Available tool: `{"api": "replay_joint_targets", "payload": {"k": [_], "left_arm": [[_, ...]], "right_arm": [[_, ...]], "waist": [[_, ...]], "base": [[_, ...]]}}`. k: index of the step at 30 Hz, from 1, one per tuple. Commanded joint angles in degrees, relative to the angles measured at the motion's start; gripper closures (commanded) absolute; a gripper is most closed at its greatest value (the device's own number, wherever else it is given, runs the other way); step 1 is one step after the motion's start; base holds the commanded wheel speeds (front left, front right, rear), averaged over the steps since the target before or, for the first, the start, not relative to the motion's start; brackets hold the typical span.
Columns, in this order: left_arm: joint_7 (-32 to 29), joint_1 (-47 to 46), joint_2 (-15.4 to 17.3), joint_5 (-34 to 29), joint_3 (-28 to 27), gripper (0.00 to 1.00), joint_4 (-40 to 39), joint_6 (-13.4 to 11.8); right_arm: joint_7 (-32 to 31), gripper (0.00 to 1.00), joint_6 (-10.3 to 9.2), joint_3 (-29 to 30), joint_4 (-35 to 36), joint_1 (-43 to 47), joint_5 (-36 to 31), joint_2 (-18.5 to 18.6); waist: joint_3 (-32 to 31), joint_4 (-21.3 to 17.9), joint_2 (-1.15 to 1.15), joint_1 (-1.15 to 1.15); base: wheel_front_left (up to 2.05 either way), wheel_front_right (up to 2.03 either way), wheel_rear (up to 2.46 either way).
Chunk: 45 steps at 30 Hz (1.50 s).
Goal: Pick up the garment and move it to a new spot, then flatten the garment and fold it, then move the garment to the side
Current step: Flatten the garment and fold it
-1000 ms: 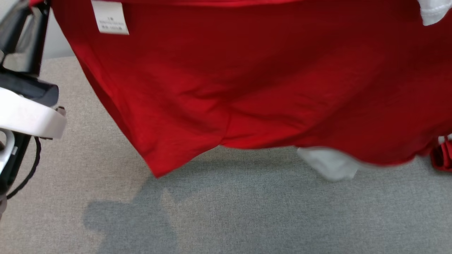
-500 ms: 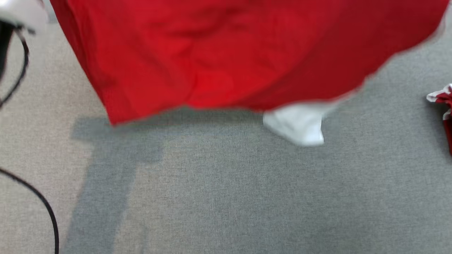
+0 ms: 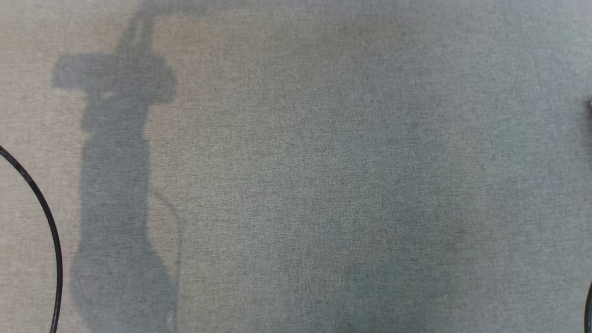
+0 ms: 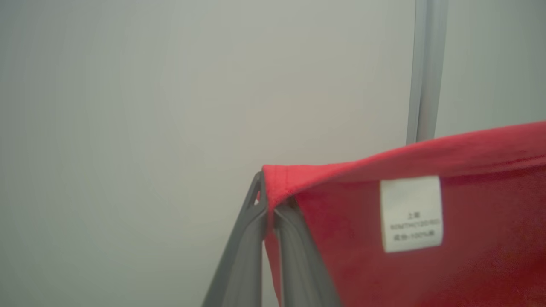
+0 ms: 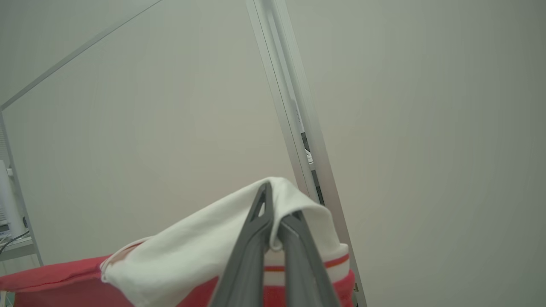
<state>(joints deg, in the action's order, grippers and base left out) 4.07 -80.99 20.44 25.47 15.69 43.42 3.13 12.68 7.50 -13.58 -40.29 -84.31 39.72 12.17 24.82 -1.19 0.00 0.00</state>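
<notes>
The garment is red with a white care label and a white sleeve trimmed with a red stripe. It hangs in the air against a pale wall. In the left wrist view my left gripper is shut on a folded red corner of its top edge. In the right wrist view my right gripper is shut on the white sleeve, with red cloth stretching away to the left below it. The garment's lower part is out of view.
The grey cloth-covered table lies below, crossed by an arm's shadow. A black cable curves along its left edge. A metal post stands by the wall behind the garment, and a slanted metal post stands behind the right gripper.
The head view has shifted, so the camera moved. The red garment, its white sleeve and the left arm have slid out past the top edge, leaving bare table and shadows.
</notes>
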Motion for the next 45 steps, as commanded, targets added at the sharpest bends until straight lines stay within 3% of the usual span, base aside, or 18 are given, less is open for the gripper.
{"api": "replay_joint_targets", "payload": {"k": [1,7,13,18,22,30,32,38,45], "left_arm": [[0.8,-1.4,0.0,0.4,-0.1,1.00,2.3,0.6],[5.8,-0.7,-2.3,2.0,0.4,1.00,10.0,2.6],[9.7,8.8,-5.8,3.9,1.6,1.00,13.2,3.8],[11.0,21.7,-7.0,4.5,0.8,1.00,9.7,3.7],[11.0,33.9,-6.6,3.9,-1.5,1.00,1.7,2.7],[10.7,55.3,-4.9,3.0,-2.0,1.00,-9.7,-0.1],[9.2,59.5,-4.5,3.3,-1.9,1.00,-12.7,-1.3],[3.7,69.2,-2.3,4.4,-2.5,1.00,-22.0,-4.6],[-9.3,84.2,2.5,4.6,-3.6,1.00,-40.4,-12.8]], "right_arm": [[0.7,1.00,-0.02,-1.1,-2.2,-1.3,0.6,-0.1],[1.4,1.00,-0.02,-8.3,-6.4,0.6,4.2,0.2],[2.1,1.00,-0.01,-14.7,-0.9,11.7,11.5,3.3],[2.6,1.00,-0.01,-17.1,6.9,27.1,17.5,6.3],[2.7,1.00,-0.01,-16.7,12.2,40.2,19.4,8.1],[2.7,1.00,-0.02,-9.4,18.2,62.0,11.7,8.3],[2.6,1.00,-0.02,-7.9,19.7,66.5,11.2,6.5],[1.4,1.00,-0.03,-5.1,23.8,75.0,6.3,6.1],[-10.3,1.00,-0.02,1.9,36.1,89.6,0.3,2.4]], "waist": [[1.1,-0.5,0.00,0.00],[3.9,-0.3,0.00,0.00],[4.7,0.8,0.00,0.00],[3.6,0.7,0.00,0.00],[1.6,0.6,0.00,0.00],[-4.5,-0.2,0.00,0.00],[-6.0,-0.2,0.00,0.00],[-9.1,-0.4,0.00,0.00],[-13.4,-0.4,0.00,0.00]], "base": [[0.00,0.00,0.00],[0.00,0.00,0.00],[0.00,0.00,0.00],[0.00,0.00,0.00],[0.00,0.00,0.00],[0.00,0.00,0.00],[0.00,0.00,0.00],[0.00,0.00,0.00],[0.00,0.00,0.00]]}}
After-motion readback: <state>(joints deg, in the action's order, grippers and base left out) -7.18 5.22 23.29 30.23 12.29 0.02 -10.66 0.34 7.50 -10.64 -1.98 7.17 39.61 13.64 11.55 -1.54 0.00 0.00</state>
